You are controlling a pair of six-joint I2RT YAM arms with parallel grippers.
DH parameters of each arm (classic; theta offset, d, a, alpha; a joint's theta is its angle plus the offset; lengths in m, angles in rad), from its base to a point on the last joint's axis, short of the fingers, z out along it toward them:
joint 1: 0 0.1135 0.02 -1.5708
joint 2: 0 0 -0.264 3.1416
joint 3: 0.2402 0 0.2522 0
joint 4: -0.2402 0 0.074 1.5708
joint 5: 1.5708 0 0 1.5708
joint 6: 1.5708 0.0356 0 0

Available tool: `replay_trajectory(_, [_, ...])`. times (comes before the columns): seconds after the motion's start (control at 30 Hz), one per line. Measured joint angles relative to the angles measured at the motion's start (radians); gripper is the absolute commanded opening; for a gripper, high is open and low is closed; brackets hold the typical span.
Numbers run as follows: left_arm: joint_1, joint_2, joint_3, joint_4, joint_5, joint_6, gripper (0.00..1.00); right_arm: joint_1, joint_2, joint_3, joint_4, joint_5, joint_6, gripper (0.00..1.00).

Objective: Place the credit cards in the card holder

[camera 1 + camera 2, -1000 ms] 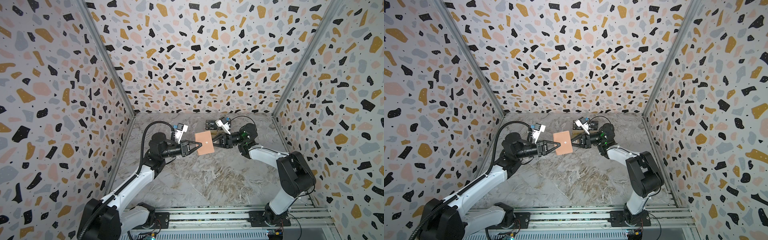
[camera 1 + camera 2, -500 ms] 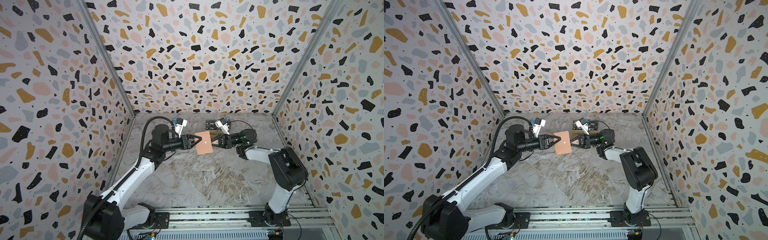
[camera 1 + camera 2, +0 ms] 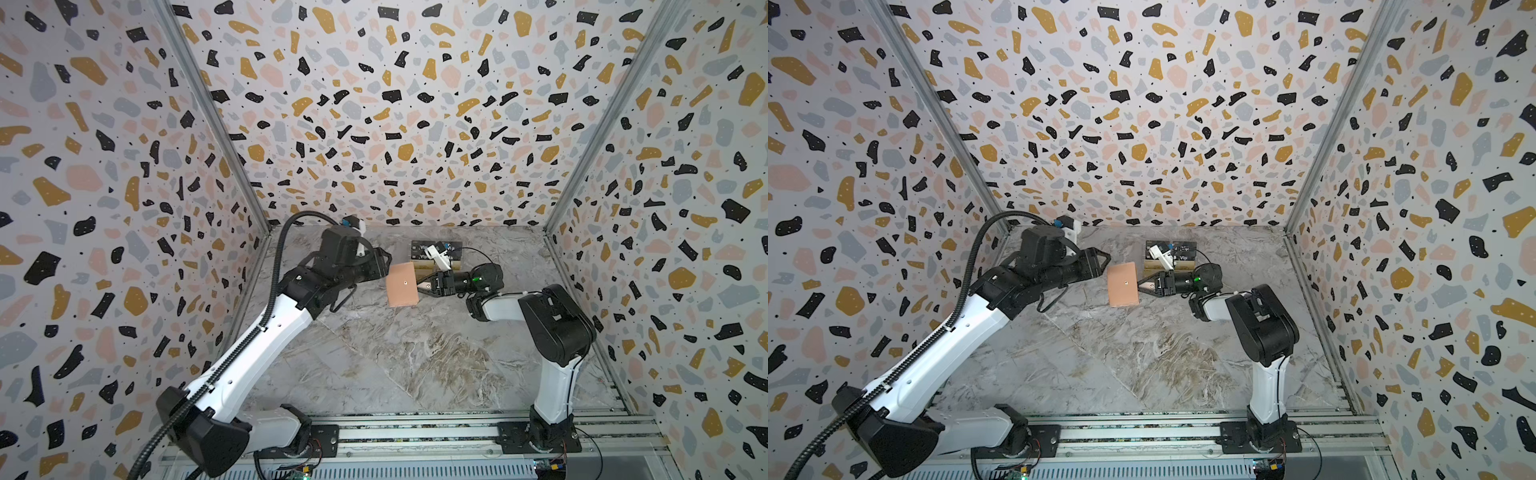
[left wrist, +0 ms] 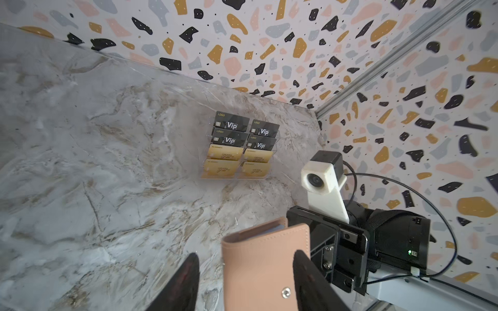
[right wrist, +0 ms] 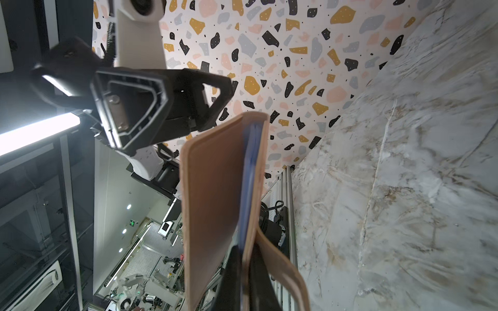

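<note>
Card holder (image 3: 401,285) in right gripper (image 3: 419,286), aloft, just beside left gripper (image 3: 386,266)

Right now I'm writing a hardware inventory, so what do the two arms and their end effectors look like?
Both have white link shells and black joint housings. The left arm carries a ribbed black cable conduit; the right arm shows a small green light. The left end effector and right end effector have black triangular fingers and white camera mounts.

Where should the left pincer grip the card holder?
Probably its free long edge, from the left pincer side, one jaw on each broad face: the card holder is thin, held aloft, and the right pincer clamps the opposite edge by the snap.
</note>
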Motion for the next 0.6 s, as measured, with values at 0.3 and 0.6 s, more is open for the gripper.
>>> replay_trajectory(0.3, [-0.285, 0.194, 0.123, -0.14, -0.373, -0.079, 0.61, 0.052, -0.026, -0.039, -0.059, 0.116, -0.126, 0.0])
replay_trajectory(0.6, [-0.328, 0.314, 0.253, -0.284, -0.568, -0.087, 0.62, 0.063, -0.027, -0.041, -0.099, 0.158, -0.185, 0.0])
